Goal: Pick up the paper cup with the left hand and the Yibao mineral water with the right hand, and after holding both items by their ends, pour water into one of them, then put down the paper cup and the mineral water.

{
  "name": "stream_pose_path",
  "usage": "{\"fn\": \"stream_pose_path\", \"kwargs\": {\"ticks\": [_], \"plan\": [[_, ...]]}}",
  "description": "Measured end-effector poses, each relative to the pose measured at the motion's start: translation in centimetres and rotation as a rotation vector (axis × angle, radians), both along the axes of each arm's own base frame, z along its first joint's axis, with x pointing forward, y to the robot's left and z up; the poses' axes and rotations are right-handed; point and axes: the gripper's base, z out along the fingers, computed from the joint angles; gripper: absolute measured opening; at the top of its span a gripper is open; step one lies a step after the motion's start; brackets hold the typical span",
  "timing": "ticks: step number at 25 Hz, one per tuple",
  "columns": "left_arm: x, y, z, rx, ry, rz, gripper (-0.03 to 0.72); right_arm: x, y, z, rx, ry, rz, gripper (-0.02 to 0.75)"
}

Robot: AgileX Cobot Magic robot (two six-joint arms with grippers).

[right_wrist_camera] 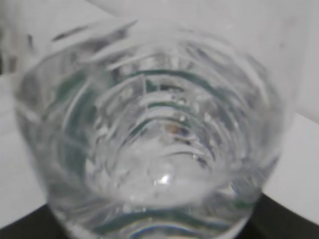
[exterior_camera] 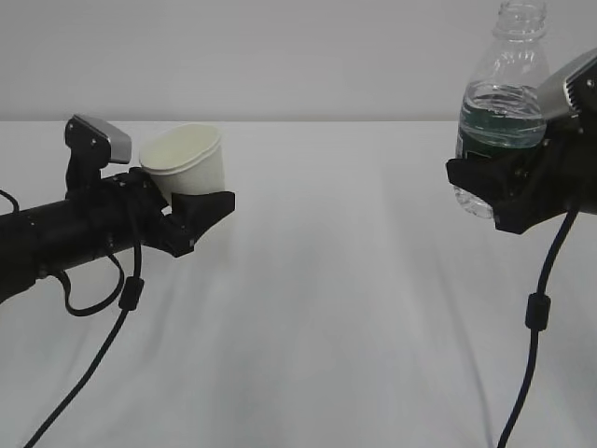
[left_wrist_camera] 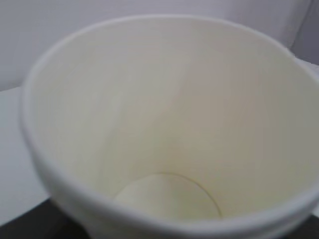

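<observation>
Exterior view: left hand (exterior_camera: 191, 219) grips tilted paper cup (exterior_camera: 189, 161); right hand (exterior_camera: 494, 191) grips upright Yibao mineral water (exterior_camera: 502, 103).

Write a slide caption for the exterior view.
Left jaws hold a tilted white paper cup; right jaws hold an uncapped clear plastic bottle.

The cup (exterior_camera: 191, 161) looks like matt white paper, smooth outside, with a pale cream inside (left_wrist_camera: 164, 124) that shows a faint sheen and a rolled rim. The bottle (exterior_camera: 499, 112) is clear glossy plastic, ribbed, with a dark green band. Both grippers, left (exterior_camera: 191, 219) and right (exterior_camera: 494, 191), look like matt black plastic, each topped by a smooth silver-grey plate. Below the cup, the table (exterior_camera: 326, 327) is matt white.
</observation>
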Motion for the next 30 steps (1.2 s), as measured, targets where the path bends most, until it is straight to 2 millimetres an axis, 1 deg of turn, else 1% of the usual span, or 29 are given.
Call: {"fn": "stream_pose_path", "kwargs": {"ticks": [7, 12, 18, 23, 30], "plan": [[-1.3, -0.9, 0.5, 0.002, 0.032, -0.165, 0.473, -0.1, 0.2, 0.1, 0.011, -0.010, 0.018, 0.417], [-2.0, -1.3, 1.4, -0.008, 0.025, -0.244, 0.473, -0.1, 0.2, 0.2, 0.015, -0.014, 0.029, 0.417], [-2.7, -1.5, 2.6, -0.015, 0.014, -0.302, 0.472, -0.2, 0.4, 0.1, 0.001, -0.017, 0.054, 0.417], [-3.1, -1.6, 3.0, -0.015, -0.001, -0.353, 0.472, -0.3, 0.6, 0.2, 0.018, -0.016, 0.076, 0.417], [-3.6, -1.9, 3.2, -0.060, 0.031, -0.401, 0.463, -0.5, 0.8, 0.2, 0.046, 0.000, 0.093, 0.417]]}}
